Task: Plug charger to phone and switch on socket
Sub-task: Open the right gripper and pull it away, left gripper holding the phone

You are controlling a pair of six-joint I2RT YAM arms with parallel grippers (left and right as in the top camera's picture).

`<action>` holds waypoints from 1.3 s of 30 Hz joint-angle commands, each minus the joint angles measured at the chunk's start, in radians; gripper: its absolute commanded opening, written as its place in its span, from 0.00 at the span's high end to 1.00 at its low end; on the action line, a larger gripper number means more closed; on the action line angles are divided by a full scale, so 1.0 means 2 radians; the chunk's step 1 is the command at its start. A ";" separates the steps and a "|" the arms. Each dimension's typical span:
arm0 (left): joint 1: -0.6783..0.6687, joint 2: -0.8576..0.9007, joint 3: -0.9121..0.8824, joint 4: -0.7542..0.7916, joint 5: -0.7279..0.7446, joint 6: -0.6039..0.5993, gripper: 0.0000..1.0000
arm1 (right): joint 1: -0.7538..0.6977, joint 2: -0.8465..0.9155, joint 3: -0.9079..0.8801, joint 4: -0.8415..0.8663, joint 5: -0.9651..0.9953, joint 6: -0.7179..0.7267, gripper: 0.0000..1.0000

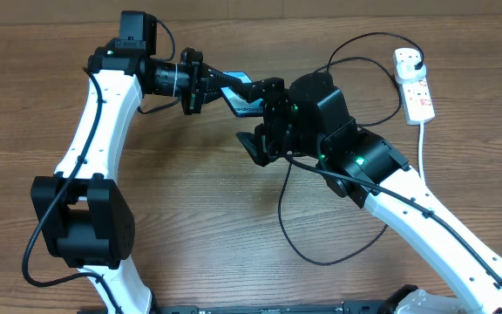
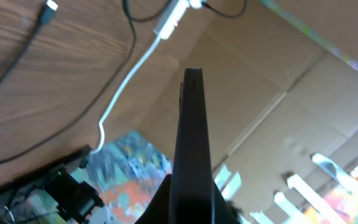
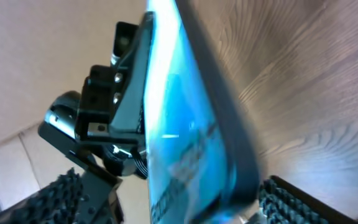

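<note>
The phone (image 1: 238, 96) is clamped at one end in the left gripper (image 1: 219, 87). In the left wrist view it (image 2: 191, 137) rises edge-on out of the closed fingers as a thin dark slab. Its other end reaches into the gap of the right gripper (image 1: 260, 112), whose fingers stand wide apart on either side of it. In the right wrist view the cyan screen (image 3: 185, 143) runs up the middle. One ribbed finger (image 3: 64, 193) sits well off to the screen side and the other (image 3: 291, 199) is close by the phone's dark back edge. Whether that pad touches the phone cannot be told. The phone appears to be held off the counter (image 1: 190, 201), tilted, with its screen partly turned up to the overhead camera.

The left arm comes up from the lower left of the overhead view, bends at the top left, and turns its wrist sideways to point right. The right arm reaches in diagonally from the lower right, its wrist aimed up and left at the phone's free end.

The socket (image 1: 414, 83) lies well apart at the upper right of the counter, its white lead (image 1: 423, 144) trailing down. The charger cable (image 1: 377, 34) arcs from the black plug seated in the socket back toward the right wrist. A small connector tip (image 2: 50, 6) lies on the wood in the left wrist view.
</note>
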 commanded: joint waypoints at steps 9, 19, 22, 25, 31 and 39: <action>0.037 0.004 0.004 -0.025 -0.130 0.098 0.96 | -0.022 -0.011 0.016 -0.111 0.098 -0.257 0.01; 0.051 0.003 0.004 -0.120 -0.266 0.287 0.96 | -0.114 -0.011 0.016 -0.227 0.121 -0.464 0.00; 0.051 -0.004 0.004 -0.124 -0.242 0.335 0.96 | -0.130 -0.010 0.016 -0.255 0.150 -0.470 0.00; 0.051 -0.025 0.004 -0.123 -0.205 0.377 0.96 | -0.142 -0.010 0.016 -0.275 0.159 -0.470 0.00; 0.049 -0.095 0.004 -0.130 -0.194 0.411 0.96 | -0.147 -0.008 0.016 -0.280 0.177 -0.470 0.00; 0.034 -0.187 0.004 -0.176 -0.242 0.440 0.96 | -0.147 -0.001 0.016 -0.284 0.183 -0.470 0.00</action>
